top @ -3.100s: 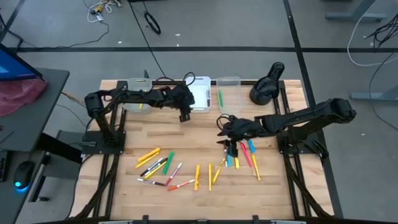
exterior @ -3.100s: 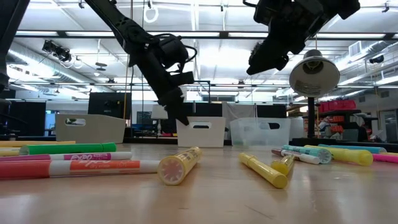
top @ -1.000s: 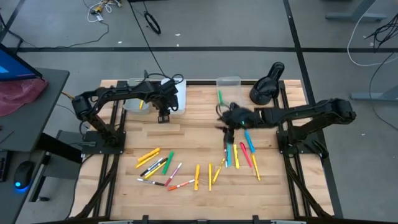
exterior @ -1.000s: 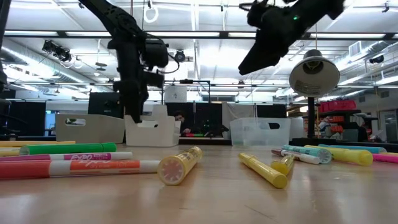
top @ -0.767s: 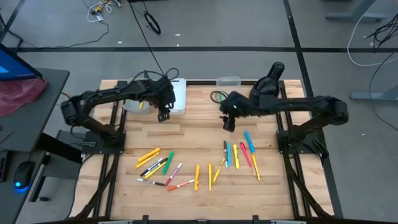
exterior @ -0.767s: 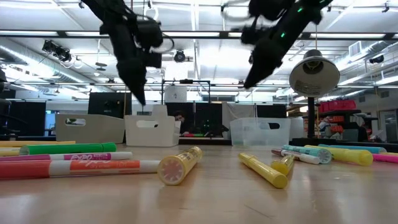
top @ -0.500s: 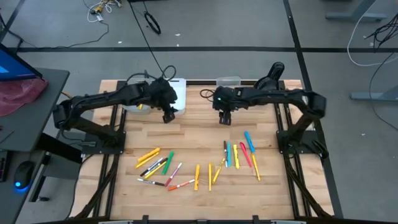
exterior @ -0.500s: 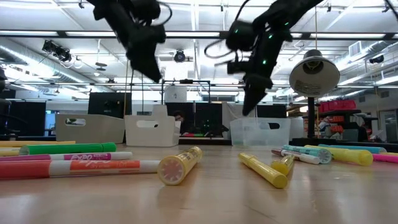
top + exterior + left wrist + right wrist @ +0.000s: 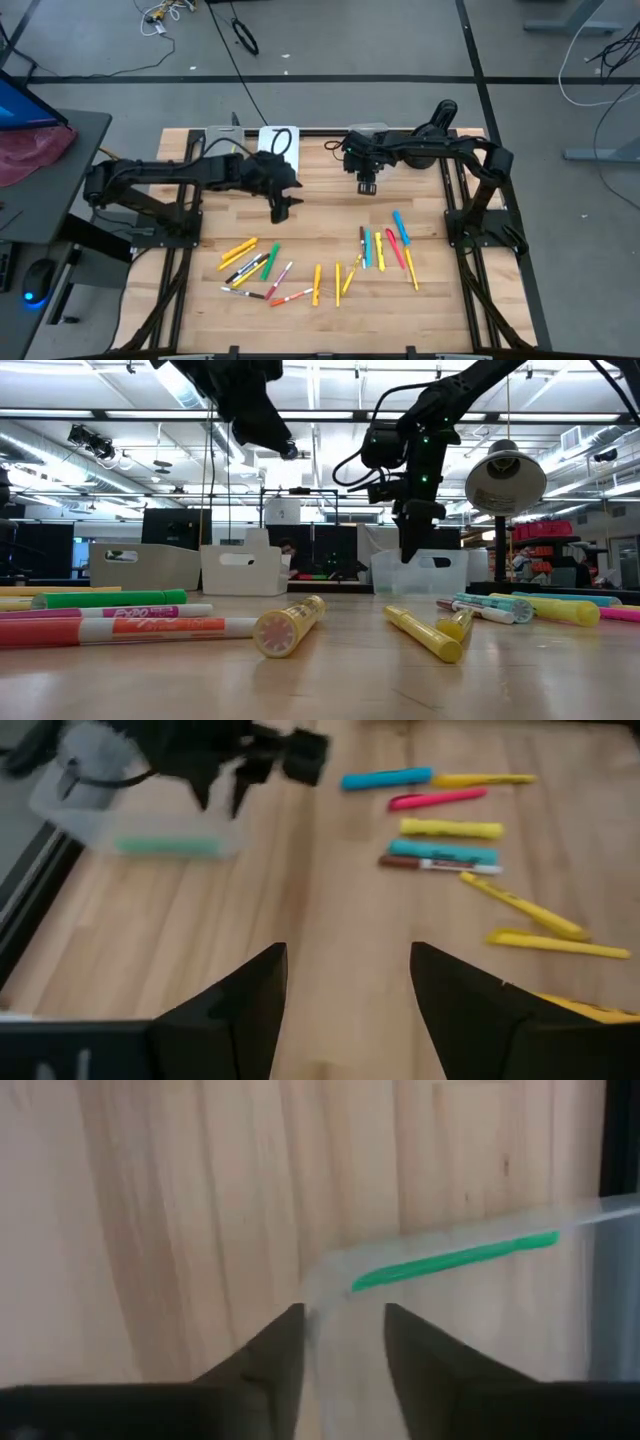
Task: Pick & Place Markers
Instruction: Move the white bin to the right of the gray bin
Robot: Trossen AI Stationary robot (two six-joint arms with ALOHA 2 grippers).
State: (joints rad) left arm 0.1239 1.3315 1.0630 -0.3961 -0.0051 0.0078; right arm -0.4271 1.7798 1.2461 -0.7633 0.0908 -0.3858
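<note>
Markers (image 9: pixel 380 250) scattered on the wooden table (image 9: pixel 320 215), nearer its front edge than the clear bin (image 9: pixel 470 1320), which holds one green marker (image 9: pixel 455 1258). Right gripper (image 9: pixel 366 184) beside that bin, fingers apart, empty. Left gripper (image 9: pixel 279 211) mid-table, fingers apart, empty

You get one readable word: "EXPO" printed on the barrels of the white marker with the red-orange cap (image 9: pixel 130 628) and the one with the pink cap just behind it, lying at the near left of the table in the low view. The smaller print beside that brand name is too fine to make out. Other markers (image 9: pixel 378 247) show no legible print from above. The white bin (image 9: pixel 238 570) and the clear bin (image 9: pixel 415 572) carry nothing you can read. Both wrist views show no text.
</note>
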